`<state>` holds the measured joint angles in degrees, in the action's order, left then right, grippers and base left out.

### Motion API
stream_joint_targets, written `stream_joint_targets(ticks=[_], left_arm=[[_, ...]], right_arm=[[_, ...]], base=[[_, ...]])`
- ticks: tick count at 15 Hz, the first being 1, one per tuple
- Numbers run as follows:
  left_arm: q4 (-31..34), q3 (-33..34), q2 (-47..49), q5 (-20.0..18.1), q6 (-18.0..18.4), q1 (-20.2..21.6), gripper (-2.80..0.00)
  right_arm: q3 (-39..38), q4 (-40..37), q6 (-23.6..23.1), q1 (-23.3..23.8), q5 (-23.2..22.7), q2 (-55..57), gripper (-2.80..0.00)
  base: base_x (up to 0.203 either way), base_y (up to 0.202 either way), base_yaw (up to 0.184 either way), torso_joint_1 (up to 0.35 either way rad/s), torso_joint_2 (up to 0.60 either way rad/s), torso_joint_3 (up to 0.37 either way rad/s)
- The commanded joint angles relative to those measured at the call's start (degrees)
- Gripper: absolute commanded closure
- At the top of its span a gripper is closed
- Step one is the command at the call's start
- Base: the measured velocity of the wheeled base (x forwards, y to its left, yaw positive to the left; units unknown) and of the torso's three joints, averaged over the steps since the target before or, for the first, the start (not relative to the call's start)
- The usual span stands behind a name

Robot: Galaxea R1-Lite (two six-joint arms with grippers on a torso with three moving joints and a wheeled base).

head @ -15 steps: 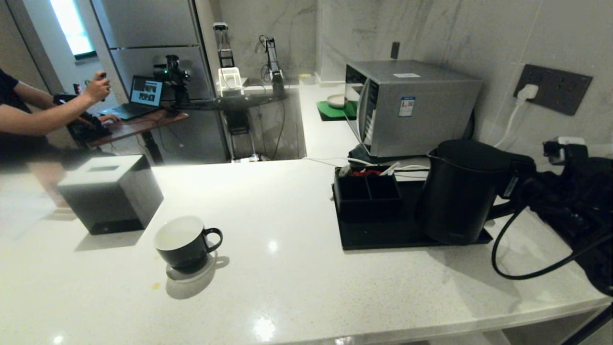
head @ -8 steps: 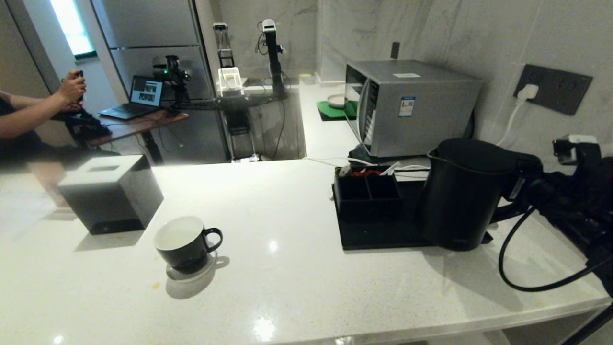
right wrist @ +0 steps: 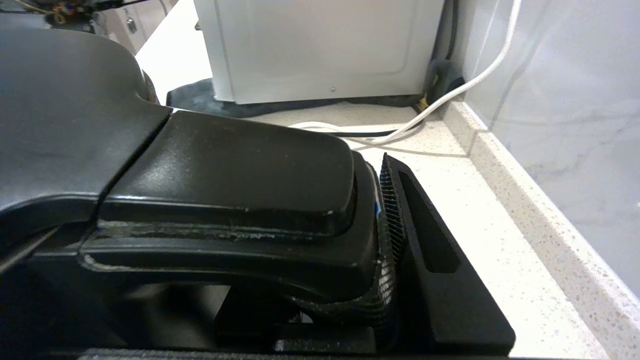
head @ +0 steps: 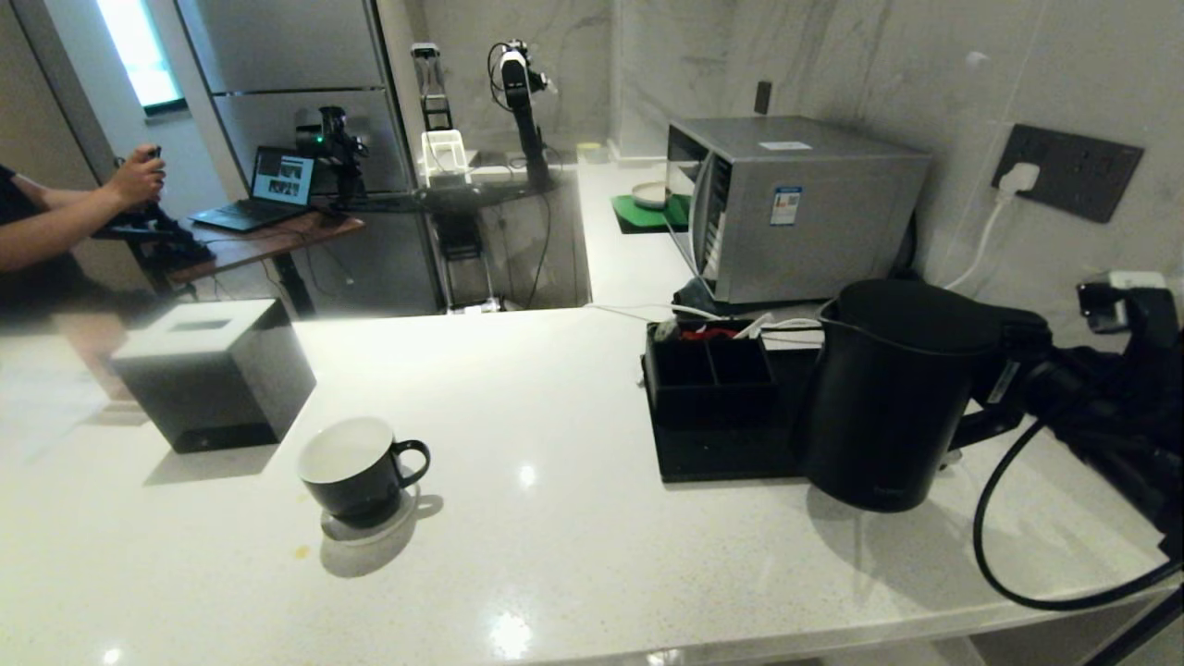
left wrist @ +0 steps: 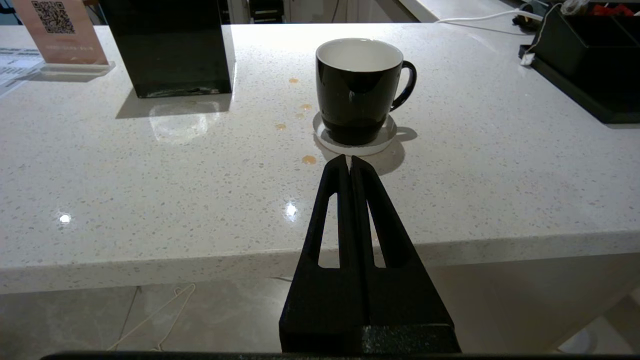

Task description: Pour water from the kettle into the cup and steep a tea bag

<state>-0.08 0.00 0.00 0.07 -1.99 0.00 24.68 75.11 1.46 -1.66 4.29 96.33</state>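
The tall matte-black kettle (head: 888, 398) is at the front right corner of the black tray (head: 712, 453), its base past the tray's edge over the counter. My right gripper (head: 1013, 365) is shut on its loop handle (right wrist: 225, 165), and one ribbed finger (right wrist: 395, 220) presses the handle's side. The black cup (head: 356, 467) with a white inside stands on a white coaster (left wrist: 380, 145) at the front left, far from the kettle. My left gripper (left wrist: 349, 162) is shut and empty, parked below the counter's front edge facing the cup (left wrist: 357, 85). The tea bag and the water are out of view.
A black tissue box (head: 213, 370) stands left of the cup. A silver microwave (head: 795, 203) sits behind the tray by the wall. My arm's black cable (head: 1017, 536) loops over the counter's right end. Small orange drips (left wrist: 308, 159) dot the counter. A person's arm (head: 55, 227) is far left.
The right gripper has carried the kettle off its spot on the tray, toward the counter's front. The person's hand has pulled back to the left.
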Motion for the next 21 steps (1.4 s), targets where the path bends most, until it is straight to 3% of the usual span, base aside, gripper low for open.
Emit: stream_joint_targets(ticks=[1,21], left_arm=[[0.0,0.0,0.1,0.0,0.0,0.0,0.00],[0.0,0.0,0.1,0.0,0.0,0.0,0.00]], right_arm=[[-1.0,0.6,0.0,-0.3,0.0,-1.3,0.00],[-2.4,0.7,0.1,-0.2,0.1,-2.5,0.00]], base=[[0.000,0.000,0.000,0.000,0.00,0.000],[0.000,0.000,0.000,0.000,0.00,0.000]])
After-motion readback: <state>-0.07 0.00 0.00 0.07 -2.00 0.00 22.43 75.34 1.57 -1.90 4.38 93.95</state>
